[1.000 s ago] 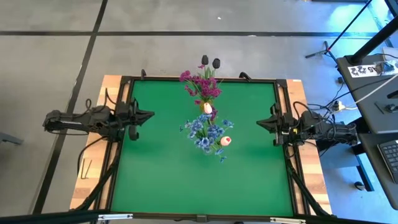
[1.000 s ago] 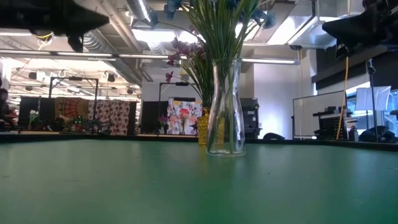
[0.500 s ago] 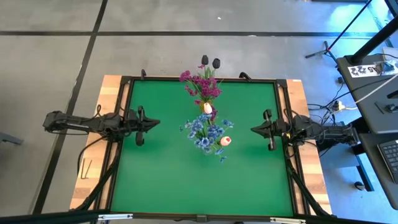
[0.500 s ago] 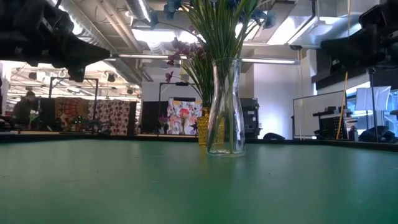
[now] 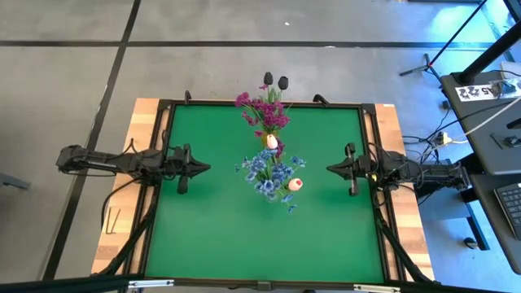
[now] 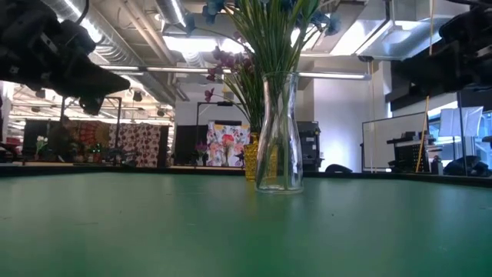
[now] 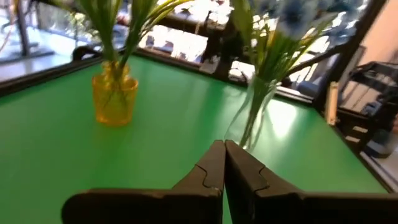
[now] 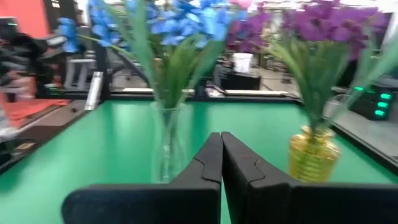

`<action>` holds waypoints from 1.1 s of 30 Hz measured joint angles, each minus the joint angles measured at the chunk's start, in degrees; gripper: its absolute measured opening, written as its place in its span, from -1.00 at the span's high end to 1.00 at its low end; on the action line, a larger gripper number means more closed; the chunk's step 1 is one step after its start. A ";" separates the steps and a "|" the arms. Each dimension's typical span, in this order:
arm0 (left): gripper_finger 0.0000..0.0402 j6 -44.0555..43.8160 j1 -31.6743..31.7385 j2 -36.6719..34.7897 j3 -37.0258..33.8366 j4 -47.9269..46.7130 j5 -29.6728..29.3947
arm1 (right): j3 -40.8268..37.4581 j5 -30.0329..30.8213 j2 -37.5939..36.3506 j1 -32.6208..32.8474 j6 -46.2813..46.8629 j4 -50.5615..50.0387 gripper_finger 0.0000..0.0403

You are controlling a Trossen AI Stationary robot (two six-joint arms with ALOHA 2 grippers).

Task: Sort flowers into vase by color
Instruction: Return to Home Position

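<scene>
Both are pinched shut, empty: my left gripper (image 5: 205,167) at 9 o'clock, right gripper (image 5: 331,168) at 3. The blue blossom sprays (image 5: 269,172) stand in the clear glass vase (image 6: 279,154) at centre. They look light and floppy, so I'd pinch the thin green stems (image 6: 273,46).

— We're looking down on a green tabletop (image 5: 220,236) framed by wooden edging (image 5: 114,244), with grey floor (image 5: 65,81) all round.
— And we've got a keyboard (image 5: 511,202) off at the right edge. Across the room, there's a floral poster (image 6: 228,145) under ceiling ducts (image 6: 127,55).
</scene>
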 joint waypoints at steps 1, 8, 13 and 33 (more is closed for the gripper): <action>1.00 -0.70 0.00 0.00 0.00 -0.71 -0.52 | 0.01 1.24 0.00 0.00 -0.02 -0.27 0.99; 1.00 -3.95 0.00 0.00 0.00 -2.43 -1.49 | 0.02 2.42 0.02 0.00 0.15 -0.30 0.94; 1.00 -4.52 0.00 -0.02 0.00 -2.35 -2.67 | 0.02 2.47 0.00 0.00 0.15 -0.34 0.93; 1.00 -4.36 0.00 -0.02 0.02 -2.30 -2.76 | 0.04 2.49 0.02 0.00 0.18 -0.47 0.93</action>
